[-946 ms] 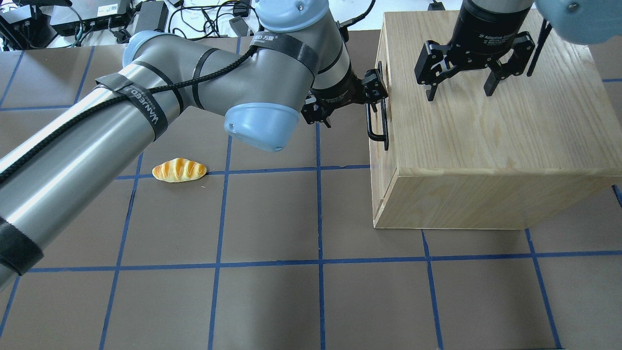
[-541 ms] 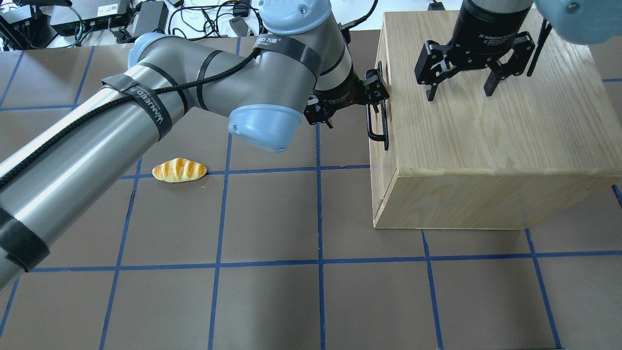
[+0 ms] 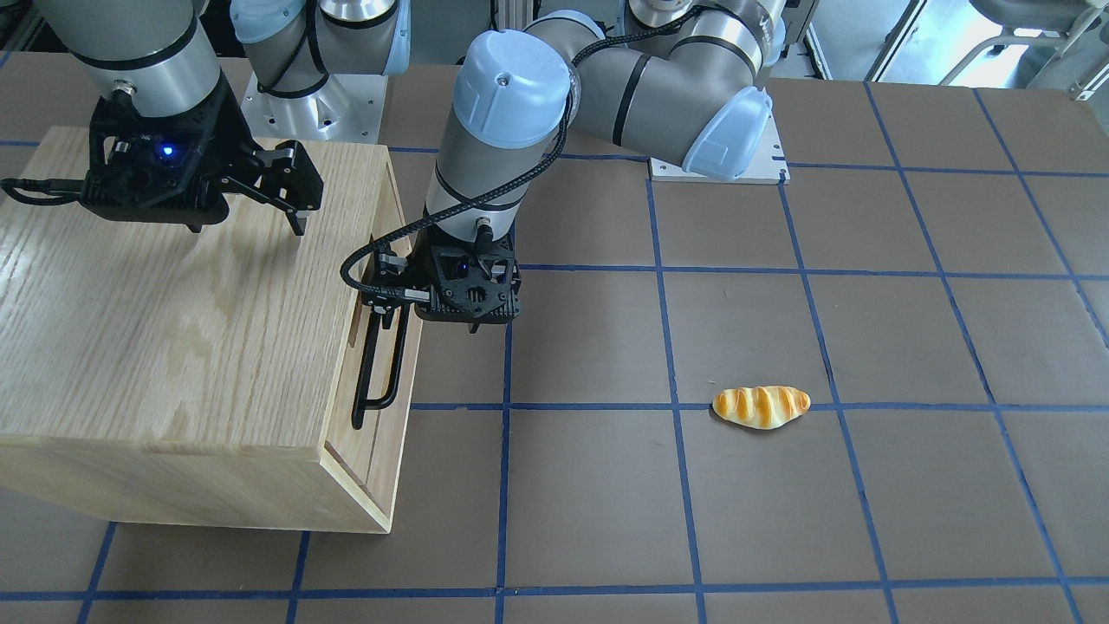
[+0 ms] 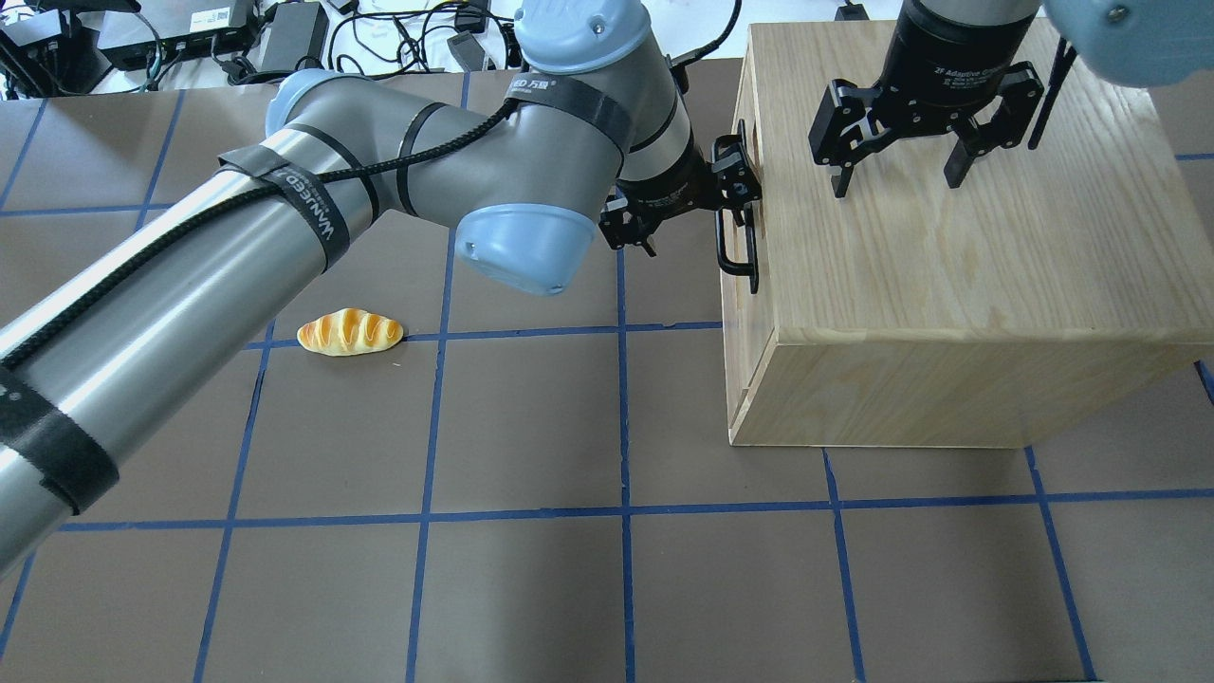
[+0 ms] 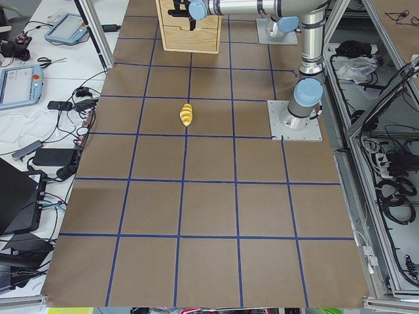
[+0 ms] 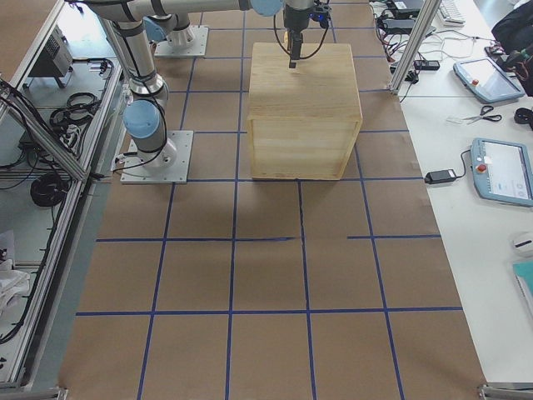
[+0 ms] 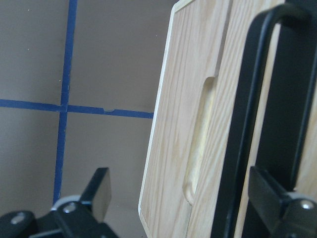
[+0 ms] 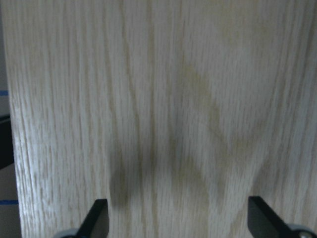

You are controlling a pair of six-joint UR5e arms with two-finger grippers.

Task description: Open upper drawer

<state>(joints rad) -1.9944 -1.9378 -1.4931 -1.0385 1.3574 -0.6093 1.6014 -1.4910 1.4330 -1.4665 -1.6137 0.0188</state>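
Overhead: my left hand [image 4: 685, 211] is open at the long thin black bar handle [image 4: 749, 249] of the wide light-oak upper drawer [image 4: 759, 313], which looks shut in the big oak box [image 4: 948, 285]. My right hand [image 4: 896, 180] hangs open above the box top. Left wrist: the bar sits just beside one of my fingers [image 7: 280, 201].

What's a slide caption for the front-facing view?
Left hand at black handle of upper drawer; right hand open above cabinet top.
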